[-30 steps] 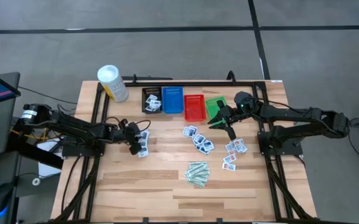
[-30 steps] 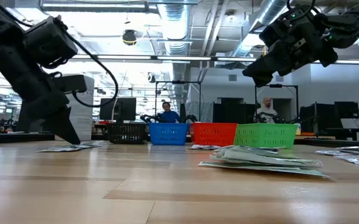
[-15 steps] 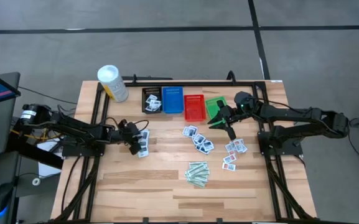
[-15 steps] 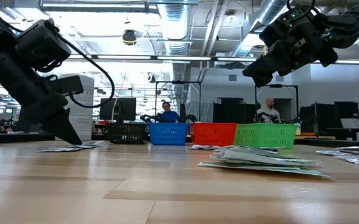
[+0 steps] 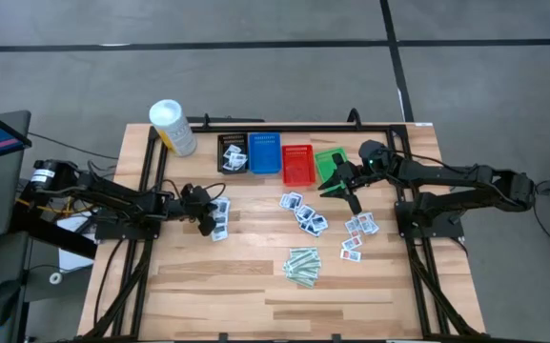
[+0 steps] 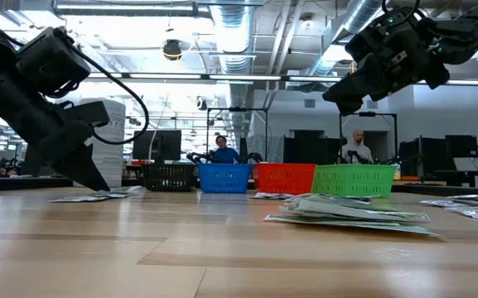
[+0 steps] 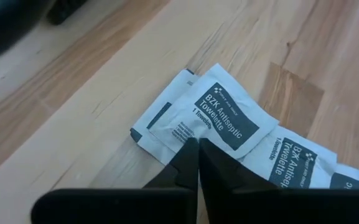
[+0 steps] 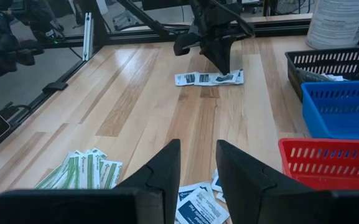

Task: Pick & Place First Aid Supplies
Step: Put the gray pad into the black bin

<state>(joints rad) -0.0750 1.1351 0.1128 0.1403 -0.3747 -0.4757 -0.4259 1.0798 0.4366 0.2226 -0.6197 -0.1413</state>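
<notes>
The first aid supplies are small white packets lying flat in clusters on the wooden table (image 5: 255, 286), plus pale-green strips (image 5: 303, 265). One cluster (image 5: 220, 220) lies at the left. My left gripper (image 7: 197, 147) is down on it, slanting, shut on the near edge of a white towelette packet (image 7: 167, 127). More packets lie mid-table (image 5: 303, 214) and at the right (image 5: 358, 227). My right gripper (image 8: 198, 163) hovers open near the green basket (image 5: 329, 164), with nothing between its fingers. My left gripper has its shut fingertips (image 7: 188, 155) on the near edge of the white towelette packet (image 7: 174, 144), coming from above and slanting down. The tips hide the place of contact, so how many layers are caught cannot be seen. The packet lies flat on the table among its neighbours.
Four mesh baskets stand in a row at the far edge: black (image 5: 233, 154), blue (image 5: 264, 152), red (image 5: 297, 164) and green. A tall white tub (image 5: 173, 127) stands at the far left. Black frame rails run along the table's sides.
My left gripper has sunk a little onto the left cluster of packets and shut its fingers there. The packets have stayed flat on the table.
</notes>
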